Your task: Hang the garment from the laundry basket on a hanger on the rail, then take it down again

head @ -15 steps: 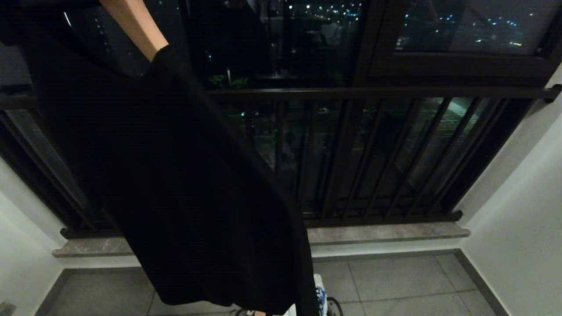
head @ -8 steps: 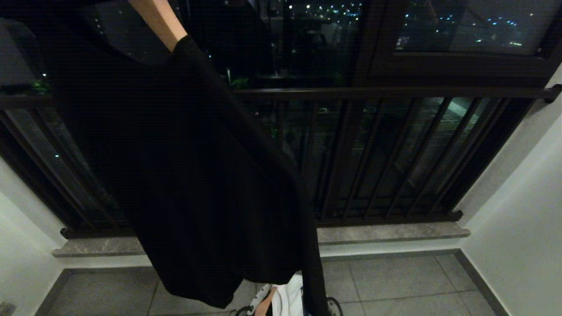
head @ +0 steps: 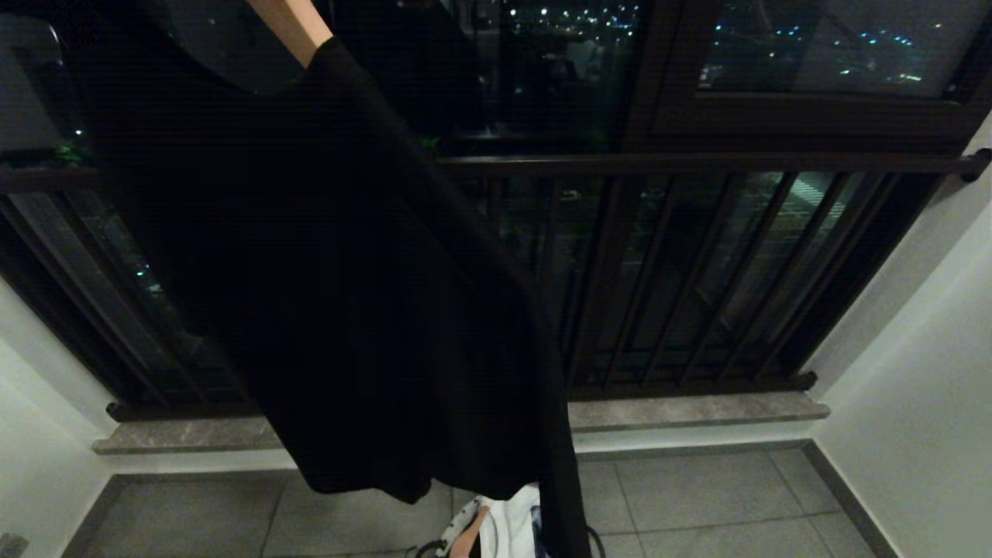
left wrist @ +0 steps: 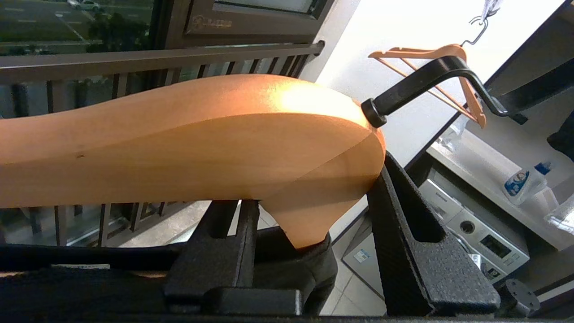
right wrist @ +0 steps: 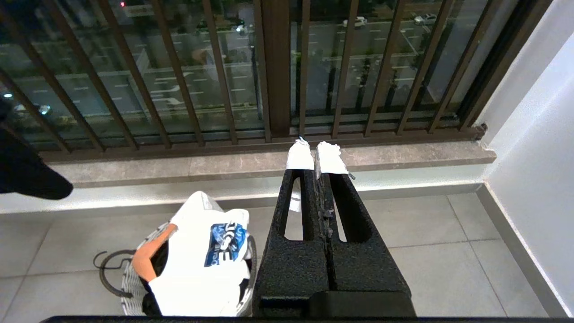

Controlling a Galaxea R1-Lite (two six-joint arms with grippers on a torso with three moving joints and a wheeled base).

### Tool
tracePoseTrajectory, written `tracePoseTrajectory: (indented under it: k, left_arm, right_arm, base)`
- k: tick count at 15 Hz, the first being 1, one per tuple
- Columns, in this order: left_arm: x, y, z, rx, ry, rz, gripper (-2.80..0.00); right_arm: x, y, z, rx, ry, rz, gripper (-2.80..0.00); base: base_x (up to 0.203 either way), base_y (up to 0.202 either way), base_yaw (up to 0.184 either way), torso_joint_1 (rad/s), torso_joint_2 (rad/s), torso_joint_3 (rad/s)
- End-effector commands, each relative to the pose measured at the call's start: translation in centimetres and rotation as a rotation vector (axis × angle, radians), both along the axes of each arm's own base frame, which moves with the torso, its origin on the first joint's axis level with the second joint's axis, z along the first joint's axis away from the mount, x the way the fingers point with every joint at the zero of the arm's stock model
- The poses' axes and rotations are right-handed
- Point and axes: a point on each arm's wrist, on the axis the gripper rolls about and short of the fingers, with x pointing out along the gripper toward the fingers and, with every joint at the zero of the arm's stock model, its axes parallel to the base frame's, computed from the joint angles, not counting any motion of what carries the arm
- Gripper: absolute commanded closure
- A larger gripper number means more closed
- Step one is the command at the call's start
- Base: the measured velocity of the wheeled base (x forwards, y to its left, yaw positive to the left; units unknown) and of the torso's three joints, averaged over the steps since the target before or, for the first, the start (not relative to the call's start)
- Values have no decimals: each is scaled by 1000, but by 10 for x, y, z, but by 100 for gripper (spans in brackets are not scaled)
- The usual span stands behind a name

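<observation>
Right gripper: two long black fingers with a rough, pebbled finish are seen, each pierced by one elongated slot. White pads with ragged edges are fitted at the tips of the jaws. Left gripper: the same black textured fingers and slot are noted.

Right claw closed above grey tiles, laundry basket nearby — white printed garment draped inside

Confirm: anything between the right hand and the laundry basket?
Nothing visible. Only open floor tile shows between the shut right hand and the laundry basket, which has a white garment on top.
</observation>
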Motion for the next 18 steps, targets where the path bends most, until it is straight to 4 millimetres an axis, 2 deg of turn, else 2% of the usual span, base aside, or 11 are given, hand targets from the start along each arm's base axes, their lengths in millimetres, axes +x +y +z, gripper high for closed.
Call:
tracePoseTrajectory:
  k: [1, 13, 18]
  left_arm:
    - [2, -1, 0, -2, -1, -2, 0]
    - [25, -5, 6, -17, -36, 21, 0]
    - [35, -1, 6, -16, -40, 60, 0]
  right_arm:
    - [0, 0, 0, 0, -1, 0, 0]
    - [0, 0, 0, 0, -1, 0, 0]
    - [0, 0, 0, -1, -1, 0, 0]
  base:
    - [0, 0, 0, 0, 0, 0]
    - [0, 0, 0, 0, 0, 0]
    - [0, 0, 0, 0, 0, 0]
